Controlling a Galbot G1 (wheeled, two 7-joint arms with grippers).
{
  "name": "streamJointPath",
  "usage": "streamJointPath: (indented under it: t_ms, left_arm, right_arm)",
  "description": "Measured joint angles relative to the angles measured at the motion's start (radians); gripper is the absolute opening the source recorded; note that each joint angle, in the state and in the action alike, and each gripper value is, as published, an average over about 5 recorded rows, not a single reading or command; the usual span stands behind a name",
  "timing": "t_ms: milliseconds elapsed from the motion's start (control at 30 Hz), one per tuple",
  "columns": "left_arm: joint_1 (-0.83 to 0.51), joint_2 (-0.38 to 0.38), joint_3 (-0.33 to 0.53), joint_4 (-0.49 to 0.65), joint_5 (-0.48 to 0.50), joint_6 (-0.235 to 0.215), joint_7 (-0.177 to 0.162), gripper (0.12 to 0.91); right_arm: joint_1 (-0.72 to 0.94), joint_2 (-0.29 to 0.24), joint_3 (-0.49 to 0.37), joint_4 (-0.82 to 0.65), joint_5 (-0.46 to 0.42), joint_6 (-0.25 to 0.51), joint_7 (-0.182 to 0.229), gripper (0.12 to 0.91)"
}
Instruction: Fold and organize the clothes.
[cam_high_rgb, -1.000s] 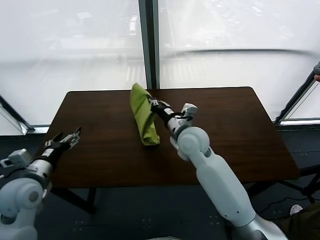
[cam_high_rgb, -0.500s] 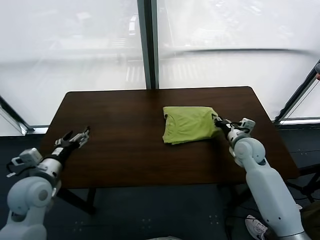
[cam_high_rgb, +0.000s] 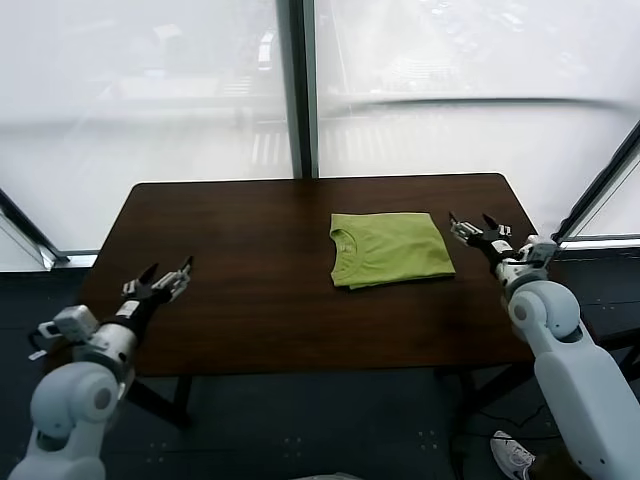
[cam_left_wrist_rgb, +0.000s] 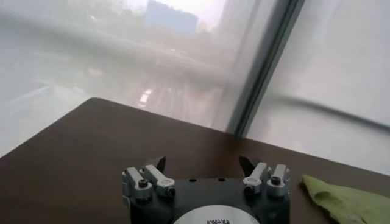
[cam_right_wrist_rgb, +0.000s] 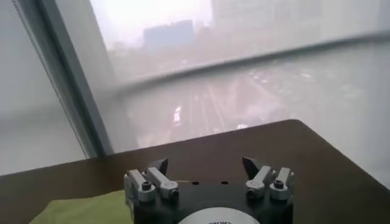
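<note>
A dark brown wooden table (cam_high_rgb: 250, 300) stood before tall hazy windows (cam_high_rgb: 140, 90) split by a dark vertical mullion (cam_high_rgb: 298, 90), with grey floor (cam_high_rgb: 300, 430) beneath and pale daylight outside.

The left gripper (cam_left_wrist_rgb: 203, 163), black with silver finger links, fills the lower centre of the frame, its jaws spread wide over the dark brown wooden table (cam_left_wrist_rgb: 91, 152). A corner of the lime-green thin fabric T-shirt (cam_left_wrist_rgb: 344, 201) lies at the lower right. Hazy glass window panes (cam_left_wrist_rgb: 122, 55) span the top.
</note>
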Motion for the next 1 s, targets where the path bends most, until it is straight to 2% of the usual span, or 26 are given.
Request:
streamJointPath:
  t_ms: [133,200,300,433,600,800,1000]
  left_arm:
    - [0.015,-0.003,0.031,0.01,0.092,-0.069,0.045,0.907]
    - [0.027,0.0,0.045,0.013,0.144,-0.106,0.063,0.907]
    - [0.051,0.01,0.062,0.01,0.218,-0.158,0.082,0.907]
    - [0.092,0.034,0.072,-0.003,0.275,-0.229,0.089,0.907]
    - [0.16,0.08,0.059,-0.034,0.281,-0.278,0.089,0.907]
    - [0.277,0.123,0.041,-0.083,0.279,-0.363,0.066,0.907]
    - [0.425,0.146,0.014,-0.137,0.233,-0.379,0.054,0.907]
  right_arm:
    - [-0.06,-0.006,-0.003,-0.013,-0.098,0.174,-0.025,0.907]
    - [-0.089,-0.004,0.0,-0.012,-0.139,0.245,-0.018,0.907]
    - [-0.129,0.003,0.009,-0.001,-0.199,0.315,0.016,0.907]
    - [-0.183,0.016,0.034,0.041,-0.258,0.337,0.083,0.907]
    - [-0.289,0.033,0.091,0.139,-0.285,0.335,0.139,0.907]
    - [-0.488,0.073,0.185,0.264,-0.293,0.346,0.142,0.907]
    - [-0.676,0.114,0.258,0.338,-0.301,0.377,0.119,0.907]
